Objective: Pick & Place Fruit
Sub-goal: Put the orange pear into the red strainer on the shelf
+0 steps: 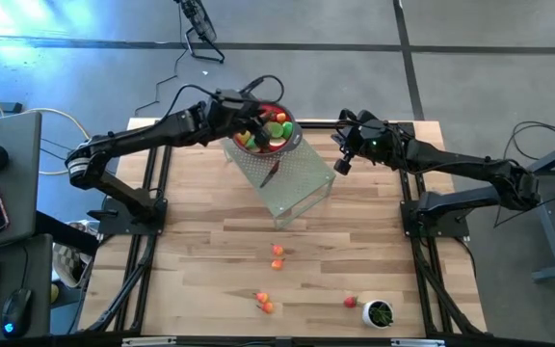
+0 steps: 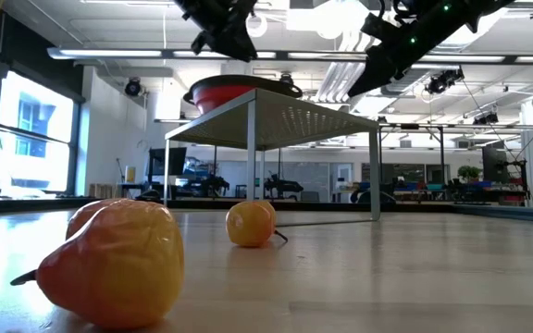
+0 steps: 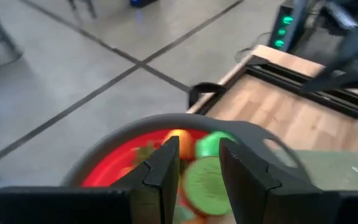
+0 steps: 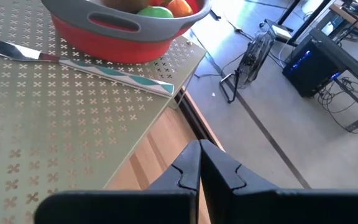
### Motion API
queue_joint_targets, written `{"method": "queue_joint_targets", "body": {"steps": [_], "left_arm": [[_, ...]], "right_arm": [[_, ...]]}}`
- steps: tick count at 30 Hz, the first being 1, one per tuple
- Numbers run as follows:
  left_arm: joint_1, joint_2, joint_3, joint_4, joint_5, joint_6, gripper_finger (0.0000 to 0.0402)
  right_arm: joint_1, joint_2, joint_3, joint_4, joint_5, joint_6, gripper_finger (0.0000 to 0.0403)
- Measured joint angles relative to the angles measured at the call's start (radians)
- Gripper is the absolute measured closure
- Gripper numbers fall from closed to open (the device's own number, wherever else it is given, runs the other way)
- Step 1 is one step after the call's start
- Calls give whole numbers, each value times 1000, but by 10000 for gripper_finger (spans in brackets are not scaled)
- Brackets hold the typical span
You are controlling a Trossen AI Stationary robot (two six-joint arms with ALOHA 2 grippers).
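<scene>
Left end effector hovers over the red bowl near the bench's far edge, fingers parted, something apparently held; right end effector waits closed; next, fetch fruit mid-bench.

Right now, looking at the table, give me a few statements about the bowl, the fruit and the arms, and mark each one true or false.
1. The red bowl with a grey rim sits on the perforated metal stand. True.
2. The left end effector hovers over the bowl with a gap between its fingers. True.
3. The right end effector is wide open. False: its fingers are shut together, holding nothing.
4. All the small toy fruit pieces are in the bowl. False: several lie on the wooden table, such as an orange piece and a red piece.
5. A silver knife lies on the stand beside the bowl. True.
</scene>
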Motion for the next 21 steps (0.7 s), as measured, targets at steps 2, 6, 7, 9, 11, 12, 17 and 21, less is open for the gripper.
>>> {"method": "queue_joint_targets", "body": {"steps": [2,6,7,9,11,12,17,21], "left_arm": [[-23,0,-8,14,1,23,293],[-81,0,-18,41,4,67,293],[-100,0,-18,44,4,67,293],[-141,0,-18,44,4,80,293],[-185,0,-18,42,6,101,293],[-206,0,-18,41,6,111,293],[-302,0,-18,40,6,144,293],[-368,0,-20,30,5,150,293]], "right_arm": [[0,0,0,5,0,-10,401],[0,0,0,12,0,-7,401],[0,0,0,12,0,5,401],[0,0,0,12,-1,28,401],[0,0,0,12,-2,47,400],[0,0,0,12,-2,53,400],[0,0,0,12,-2,52,400],[0,0,0,12,-6,68,400]]}}
